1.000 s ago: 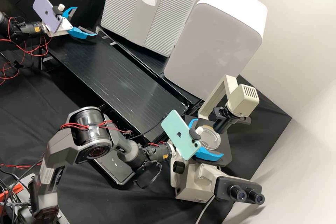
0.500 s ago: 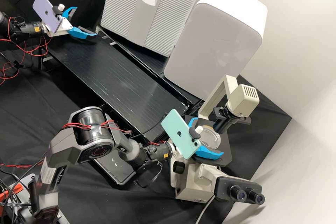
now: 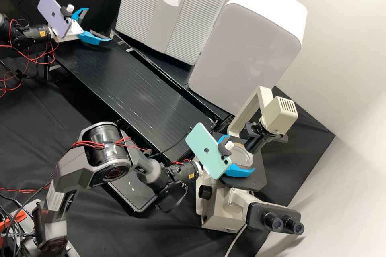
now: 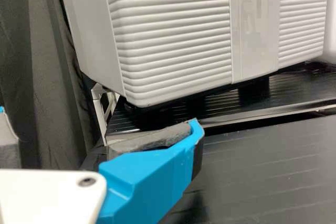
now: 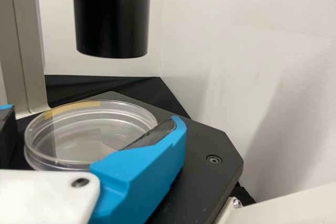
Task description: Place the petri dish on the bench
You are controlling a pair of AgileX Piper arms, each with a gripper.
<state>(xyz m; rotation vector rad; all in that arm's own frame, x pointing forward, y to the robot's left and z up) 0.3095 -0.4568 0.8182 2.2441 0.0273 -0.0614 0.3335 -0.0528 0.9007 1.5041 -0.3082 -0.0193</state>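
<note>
In the high view, my right gripper [image 3: 240, 153] is at the microscope, its open fingers on either side of the clear petri dish [image 3: 246, 156]. The dish lies flat on the black microscope stage [image 3: 257, 178]. From the right wrist view, my right gripper [image 5: 93, 115] has one finger right at the rim of the petri dish [image 5: 84, 137]; the other is beyond the opposite side, with a small gap showing. Over the far end of the black bench [image 3: 120, 84], my left gripper [image 3: 99, 24] stands open and holds nothing; the left wrist view shows that gripper [image 4: 100, 116] too.
The microscope's dark condenser tube [image 5: 112, 14] hangs above the stage beside the dish, below its cream lamp housing [image 3: 277, 116]. Eyepieces [image 3: 283, 223] stick out in front. A ribbed white unit [image 3: 161, 16] and a rounded white box [image 3: 245, 48] stand behind the bench.
My right gripper's fingers have drawn somewhat closer together around the dish, and its phone mount has tilted slightly. The left arm has kept still.
</note>
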